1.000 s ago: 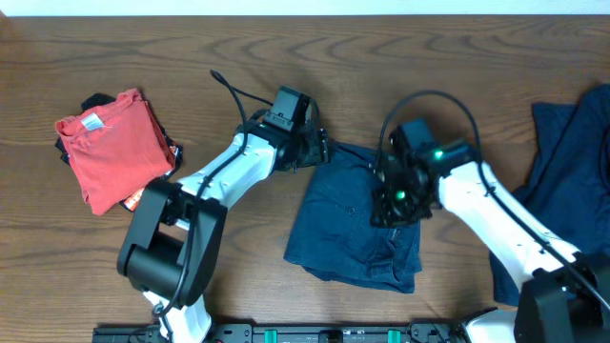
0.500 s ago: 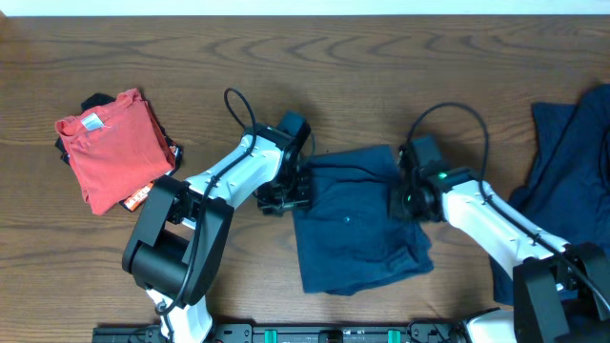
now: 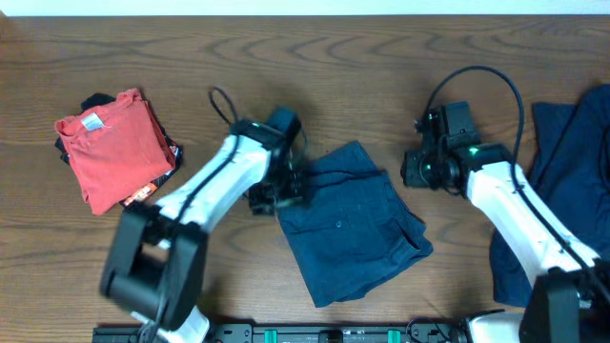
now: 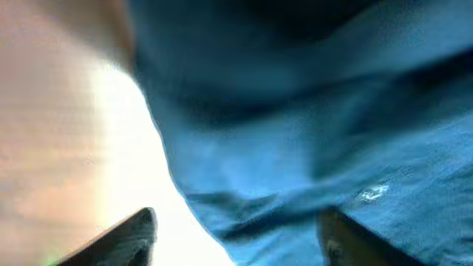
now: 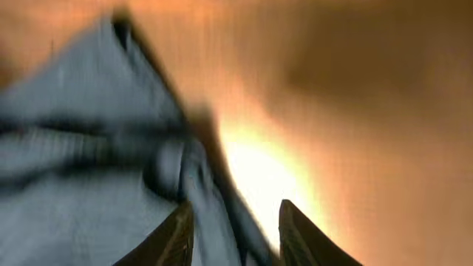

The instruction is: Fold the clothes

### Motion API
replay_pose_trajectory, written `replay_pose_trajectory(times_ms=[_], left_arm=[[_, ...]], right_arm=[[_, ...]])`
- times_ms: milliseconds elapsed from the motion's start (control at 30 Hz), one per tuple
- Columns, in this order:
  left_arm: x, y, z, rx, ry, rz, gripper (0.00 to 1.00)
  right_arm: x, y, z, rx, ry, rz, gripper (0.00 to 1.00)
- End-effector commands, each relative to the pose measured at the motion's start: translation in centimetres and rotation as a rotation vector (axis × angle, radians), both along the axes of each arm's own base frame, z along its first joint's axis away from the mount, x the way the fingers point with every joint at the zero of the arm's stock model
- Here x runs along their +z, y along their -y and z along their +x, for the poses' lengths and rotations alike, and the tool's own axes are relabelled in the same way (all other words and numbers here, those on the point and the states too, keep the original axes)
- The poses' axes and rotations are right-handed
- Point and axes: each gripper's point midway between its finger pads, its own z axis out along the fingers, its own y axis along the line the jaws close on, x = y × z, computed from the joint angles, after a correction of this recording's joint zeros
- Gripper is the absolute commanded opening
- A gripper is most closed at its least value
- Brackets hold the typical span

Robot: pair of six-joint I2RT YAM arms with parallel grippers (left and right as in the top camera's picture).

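The navy shorts (image 3: 353, 224) lie roughly folded at the centre of the counter (image 3: 381, 57). A second navy garment (image 3: 572, 162) lies at the right edge.

The left tool (image 3: 276, 197) sits at the shorts' left edge, fingers spread, with cloth across the gap.

The right tool (image 3: 410, 171) sits just beside the shorts' upper right edge, fingers apart. Both wrist views are blurred.

A red T-shirt (image 3: 110, 143) lies far left.

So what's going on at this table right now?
Two robot arms are working on folding clothes. The left gripper is at the left edge of a navy shorts-like garment that lies loosely bunched in the middle, with its jaws apart over the cloth. The right gripper is beside the garment's upper right edge, open and empty. More navy cloth lies far right, and a red T-shirt far left.
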Motion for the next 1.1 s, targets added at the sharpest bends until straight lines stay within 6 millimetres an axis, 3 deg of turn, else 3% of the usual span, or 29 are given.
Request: replay_pose_trajectory(times_ms=[0, 100, 167, 300, 400, 567, 700, 800, 933, 1067], left_arm=[[4.2, 0.3, 4.6, -0.06, 0.271, -0.047, 0.8], [5.4, 1.5, 6.8, -0.187, 0.423, -0.08, 0.8], [5.2, 2.2, 7.3, -0.265, 0.464, -0.083, 0.8], [3.3, 4.2, 6.1, -0.426, 0.432, -0.131, 0.8], [1.7, 5.5, 5.1, -0.47, 0.379, -0.162, 0.8], [-0.5, 7.0, 3.8, -0.564, 0.34, -0.164, 0.8], [-1.1, 8.3, 3.1, -0.626, 0.342, -0.173, 0.8], [-1.0, 9.2, 3.2, -0.644, 0.37, -0.183, 0.89], [-0.7, 10.1, 4.2, -0.648, 0.425, -0.199, 0.98], [-1.4, 10.6, 4.8, -0.65, 0.443, -0.205, 0.99]], right_arm=[[1.2, -0.2, -2.8, -0.112, -0.112, 0.053, 0.4], [0.4, 0.6, -6.8, -0.202, -0.291, 0.02, 0.43], [-0.1, 0.9, -9.1, -0.238, -0.382, 0.004, 0.44], [-1.0, -0.4, -12.1, -0.221, -0.503, 0.065, 0.46], [-1.6, -1.2, -13.0, -0.201, -0.531, 0.096, 0.47], [-1.8, -2.3, -14.0, -0.162, -0.557, 0.114, 0.53], [-1.7, -2.7, -14.2, -0.145, -0.56, 0.11, 0.55], [-1.5, -2.9, -14.2, -0.146, -0.564, 0.127, 0.53], [-0.6, -2.9, -12.8, -0.16, -0.523, 0.149, 0.52], [1.3, -3.2, -11.3, -0.157, -0.457, 0.174, 0.53]])
